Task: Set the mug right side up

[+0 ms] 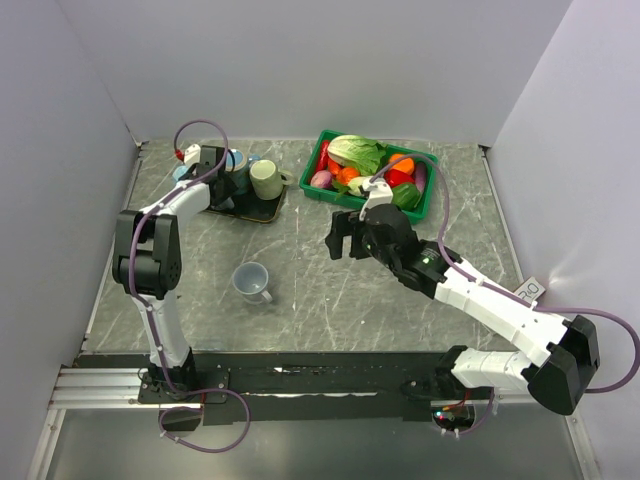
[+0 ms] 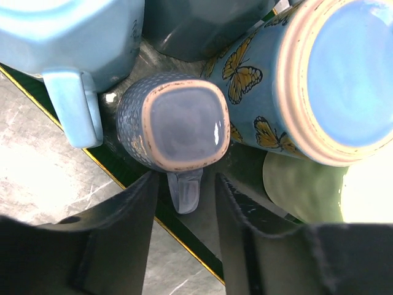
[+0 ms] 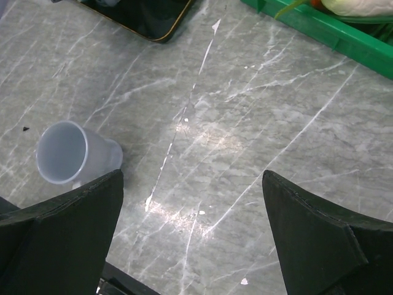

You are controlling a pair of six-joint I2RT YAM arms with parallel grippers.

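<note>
top external: overhead from behind, whole surface (image 1: 330, 300)
left wrist: close over inverted mug (image 2: 184, 126)
right wrist: higher, shares tray (image 3: 138, 15) corner with top

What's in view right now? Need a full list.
speckled mug: 1, dark blue, base up on the tray, in front of the left fingers
butterfly mug: 1, blue, tray, touching the speckled mug
light blue mug: 1, tray
dark teal mug: 1, tray
pale green mug: 1, tray
tray: 1, black, back left
loose mug: 1, grey-blue, upright on the table
bin: 1, green, back right, holds toy vegetables
table: 1, grey marble
left gripper: half open, closing, astride the speckled mug's handle
right gripper: open, above bare table
</note>
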